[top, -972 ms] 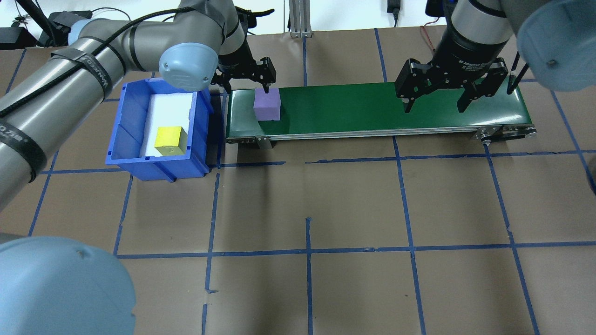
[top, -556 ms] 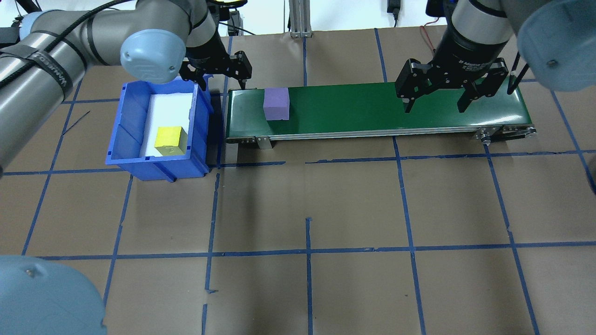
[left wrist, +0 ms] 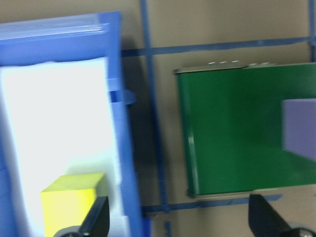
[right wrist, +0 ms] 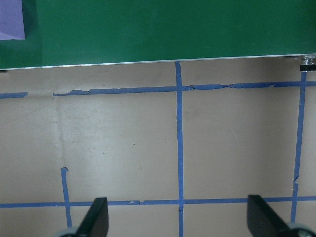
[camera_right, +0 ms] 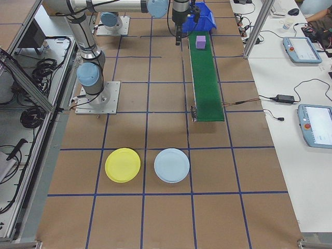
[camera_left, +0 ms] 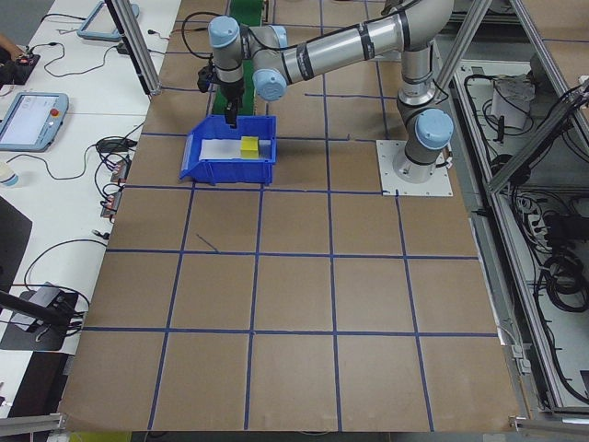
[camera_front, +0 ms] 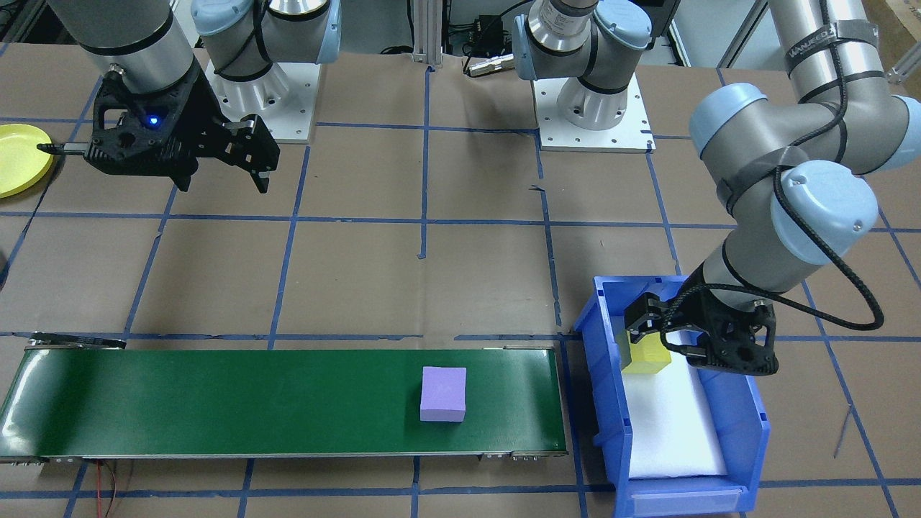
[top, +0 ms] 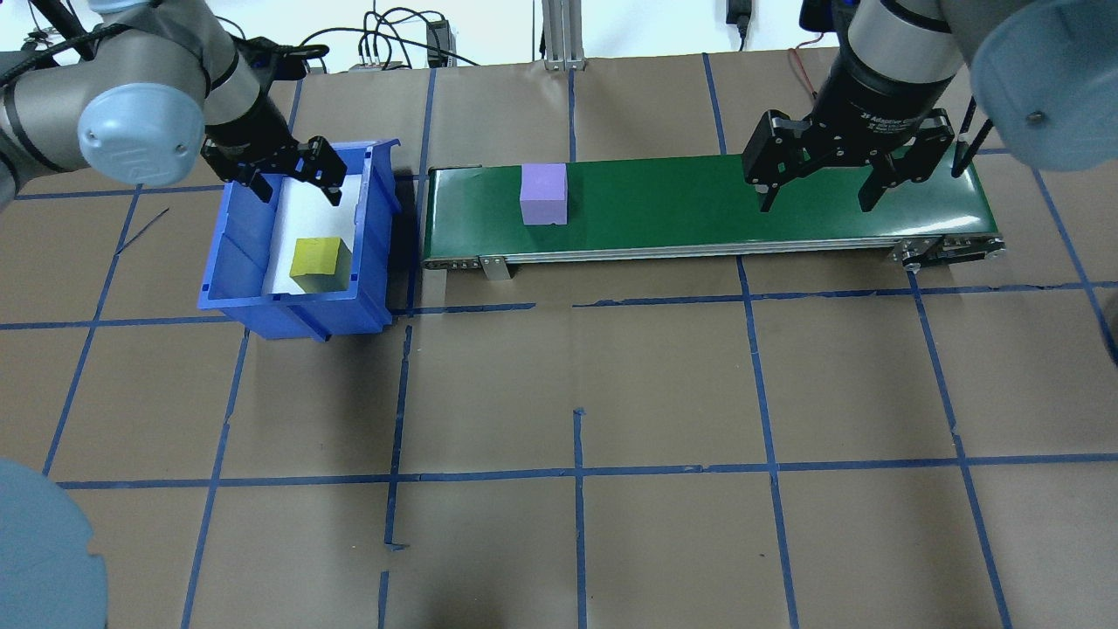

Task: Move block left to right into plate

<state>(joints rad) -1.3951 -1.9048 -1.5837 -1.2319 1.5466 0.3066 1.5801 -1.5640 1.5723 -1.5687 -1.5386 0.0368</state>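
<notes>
Starting at the left side of the overhead view, we are holding our left gripper [top: 293, 175] by the right edge of the blue bin [top: 229, 236], toward its near end, with its two fingers spread apart and nothing between them. A yellow block [top: 316, 259] is lying on the white liner at the near end of this bin, just a little nearer to us than the gripper.

Moving to the right, the purple block [top: 543, 194] is lying on the green belt [top: 699, 210], near the belt's left end and about midway across its width. Nothing is touching it. It looks almost like a cube, so we are not seeing a clear long axis.

Further right, we are keeping our right gripper [top: 819, 179] above the bare table on the near side of the belt, fingers wide apart and empty. The purple block lies well apart from it, to its left along the belt. We judge that the belt is bringing the block toward this gripper, so the right arm should take it.

The yellow plate [camera_right: 123, 165] is lying on the table beyond the belt's right end, beside a light blue plate [camera_right: 171, 165], and nothing is in it yet.
</notes>
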